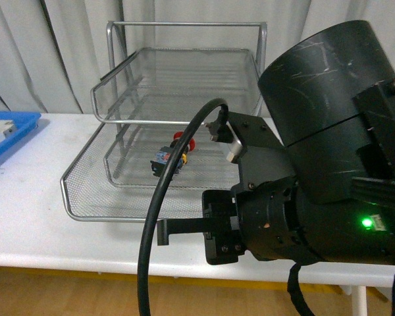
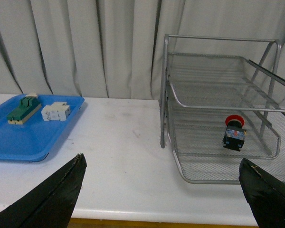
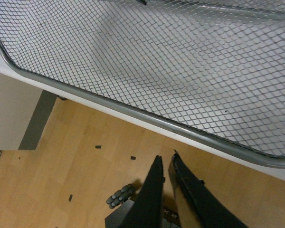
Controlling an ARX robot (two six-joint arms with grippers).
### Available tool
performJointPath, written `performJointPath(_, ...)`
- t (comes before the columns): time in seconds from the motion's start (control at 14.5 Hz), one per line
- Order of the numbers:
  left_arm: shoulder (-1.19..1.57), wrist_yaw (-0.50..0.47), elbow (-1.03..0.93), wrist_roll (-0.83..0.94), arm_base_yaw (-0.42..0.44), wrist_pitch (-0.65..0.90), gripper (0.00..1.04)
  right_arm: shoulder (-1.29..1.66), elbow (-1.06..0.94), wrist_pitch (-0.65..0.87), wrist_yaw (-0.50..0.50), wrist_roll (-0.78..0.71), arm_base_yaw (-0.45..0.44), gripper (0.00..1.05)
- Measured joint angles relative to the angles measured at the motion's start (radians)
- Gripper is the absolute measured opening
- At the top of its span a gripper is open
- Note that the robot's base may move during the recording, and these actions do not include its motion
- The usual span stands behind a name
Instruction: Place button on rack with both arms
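Right arm (image 1: pixel 329 99) looms at lower right — its gripper (image 3: pixel 166 155) pinched closed, empty; left gripper (image 2: pixel 161 159) spread wide, empty — button (image 1: pixel 174 153) lies in the rack (image 1: pixel 184 24).

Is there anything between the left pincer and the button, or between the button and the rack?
The button already lies on the middle shelf of the rack, so nothing separates them. Between it and the open left pincer are only bare table and the low rims of the two lower shelves.
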Motion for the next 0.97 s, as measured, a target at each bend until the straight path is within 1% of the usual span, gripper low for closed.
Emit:
performJointPath(0.07,0.0,0.0,0.0,0.0,0.0,0.0,0.98,0.019,0.016,-0.003,0.0,0.0,0.011,0.06)
performJointPath(0.14,0.0,0.0,0.0,0.0,0.0,0.0,0.98,0.041,0.035,-0.015,0.002,0.004,0.023,0.02)
performJointPath(0.28,0.0,0.0,0.0,0.0,0.0,0.0,0.98,0.09,0.065,-0.036,0.002,0.008,0.056,0.02)
performJointPath(0.48,0.0,0.0,0.0,0.0,0.0,0.0,0.98,0.127,0.104,-0.039,0.007,0.021,0.078,0.02)
performJointPath(0.55,0.0,0.0,0.0,0.0,0.0,0.0,0.98,0.15,0.148,-0.042,0.016,0.023,0.084,0.02)
performJointPath(0.76,0.0,0.0,0.0,0.0,0.0,0.0,0.98,0.188,0.231,-0.076,0.028,0.018,0.058,0.02)
performJointPath(0.97,0.0,0.0,0.0,0.0,0.0,0.0,0.98,0.215,0.265,-0.051,0.023,0.01,0.01,0.02)
